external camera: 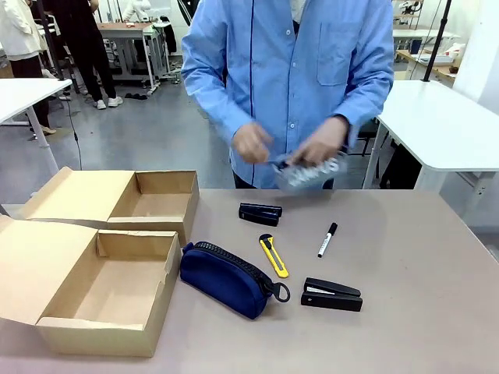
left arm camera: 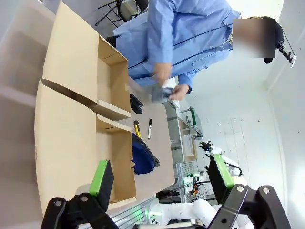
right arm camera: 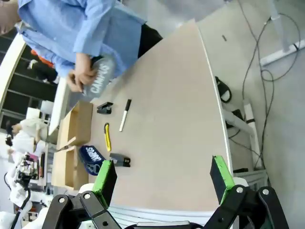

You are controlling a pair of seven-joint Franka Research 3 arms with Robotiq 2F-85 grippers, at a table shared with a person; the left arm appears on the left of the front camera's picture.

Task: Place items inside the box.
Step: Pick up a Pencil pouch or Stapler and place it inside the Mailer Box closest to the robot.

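left gripper [left arm camera: 159, 164] fingers held wide apart; right gripper [right arm camera: 162, 163] likewise | grey CAMPUS pouch [external camera: 310, 173] held by person's hands [external camera: 323, 142], 12 o'clock | navy pouch [external camera: 226, 278] laid at near box's [external camera: 109, 339] 3 o'clock

I see the tan cardboard box [external camera: 109, 335] standing open at the counter's near left, its flap laid back leftward. Just beside its right wall lies the navy zip pouch [external camera: 226, 276]. To the right of that are the yellow utility knife [external camera: 274, 256], the black marker pen [external camera: 327, 239], the far black stapler [external camera: 260, 213] and the near black stapler [external camera: 332, 295], all lying flat and apart.
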